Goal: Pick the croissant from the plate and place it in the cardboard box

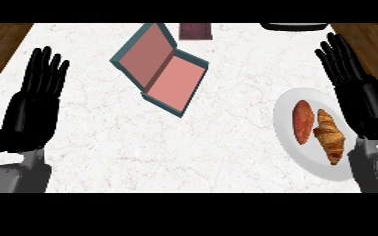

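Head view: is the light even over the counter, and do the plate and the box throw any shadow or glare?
Head view: the white marble counter is evenly lit, with no glare; the plate shows only a faint grey edge at its lower rim; the open box throws no clear shadow, its inside a flat pink.

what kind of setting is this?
Likely a kitchen counter: a white marble-look top with wood at its sides, a white plate bearing a croissant, and an open box.

White marble-veined counter top (221, 145), brown wood (13, 37) at both far corners.
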